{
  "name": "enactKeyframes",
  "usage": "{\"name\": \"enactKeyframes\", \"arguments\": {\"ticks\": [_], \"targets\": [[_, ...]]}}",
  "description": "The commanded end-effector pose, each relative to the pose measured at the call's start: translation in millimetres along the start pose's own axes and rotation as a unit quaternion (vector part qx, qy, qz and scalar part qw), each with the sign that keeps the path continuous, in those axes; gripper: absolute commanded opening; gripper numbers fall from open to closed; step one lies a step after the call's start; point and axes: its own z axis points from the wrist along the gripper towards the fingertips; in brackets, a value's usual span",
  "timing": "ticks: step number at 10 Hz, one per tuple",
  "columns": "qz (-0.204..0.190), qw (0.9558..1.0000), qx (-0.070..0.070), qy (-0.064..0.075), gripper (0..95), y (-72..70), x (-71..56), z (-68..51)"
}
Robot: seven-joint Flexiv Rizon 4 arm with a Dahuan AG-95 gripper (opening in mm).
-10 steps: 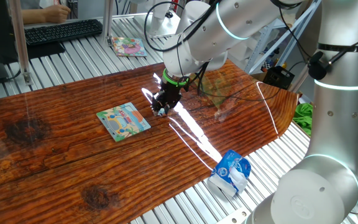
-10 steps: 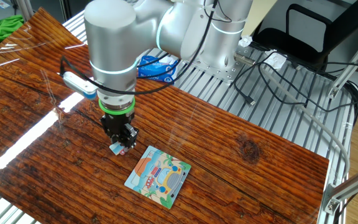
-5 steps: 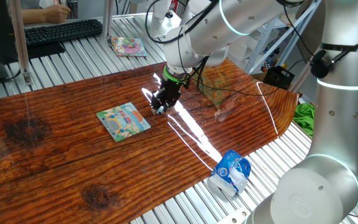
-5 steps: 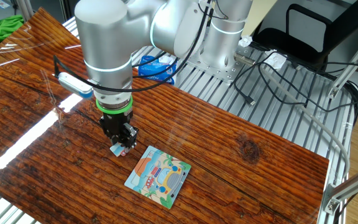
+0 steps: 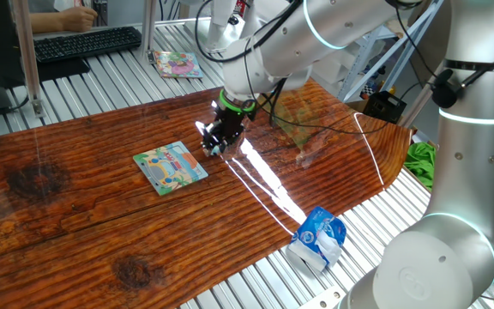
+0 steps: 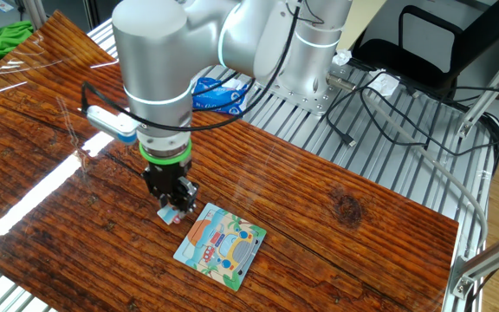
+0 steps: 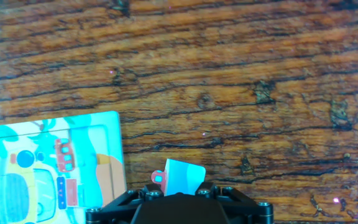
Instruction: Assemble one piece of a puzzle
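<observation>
End effector [image 6: 174, 211] clamped on the piece [image 7: 182, 176], held just above the table [image 5: 75, 215], beside the puzzle [image 6: 221, 244], which lies flat mid-table. Risk: only an edge looks pinched, so the piece could twist or slip on contact and jam against the teal border instead of seating; the hand view doesn't show me the empty slot. Arm reaches in from the far edge, wrist pointing straight down.
</observation>
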Motion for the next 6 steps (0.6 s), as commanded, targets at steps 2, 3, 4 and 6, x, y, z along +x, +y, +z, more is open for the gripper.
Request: {"name": "enactKeyframes", "arguments": {"ticks": [2,3,4,6], "targets": [[0.008,1.0000,0.003,-0.005,0.0,17.2,-4.8,-4.7],[0.012,0.9999,0.004,-0.007,0.0,25.2,-7.1,-6.8],[0.017,0.9998,0.005,-0.007,0.0,34.4,-9.1,-9.0],[0.012,0.9999,0.004,-0.010,0.0,46.0,-10.9,-11.3]]}}
